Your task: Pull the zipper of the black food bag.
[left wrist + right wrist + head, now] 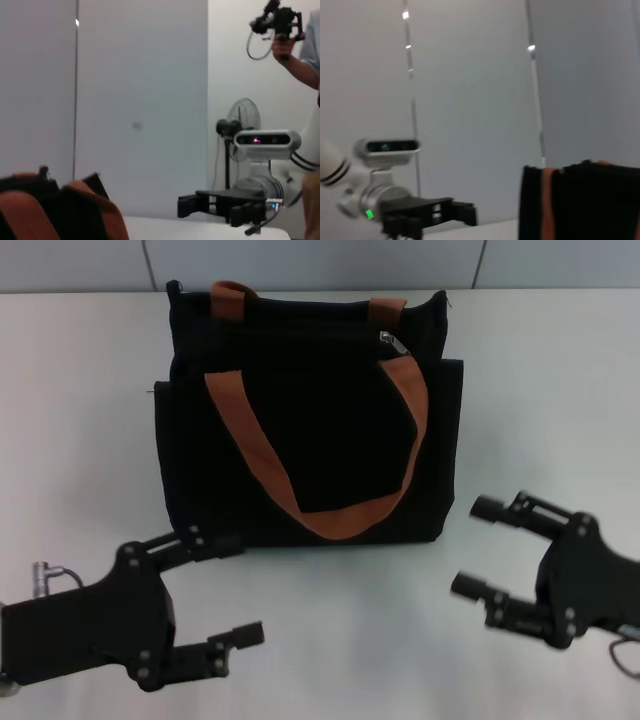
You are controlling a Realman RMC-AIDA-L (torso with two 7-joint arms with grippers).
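Both open tools, left (228, 590) and right (478, 548), flank the upright black food bag (300, 430), zipper (389, 341) top-right.

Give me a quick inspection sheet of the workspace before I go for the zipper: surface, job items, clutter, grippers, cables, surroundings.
Surface: white table, bare around the bag.
Job's things: black food bag upright at the table's far middle, one orange handle hanging down its front; zipper pull sits at the top edge, toward the robot's right end.
Clutter: nothing seen.
Grippers: left gripper open, low in front of the bag's left corner, touching nothing; right gripper open, beside the bag's right lower corner, apart from it.
Cables: a loop at the right wrist; a plug at the left wrist.
Surroundings: grey panel wall; a fan and a person holding a device behind.
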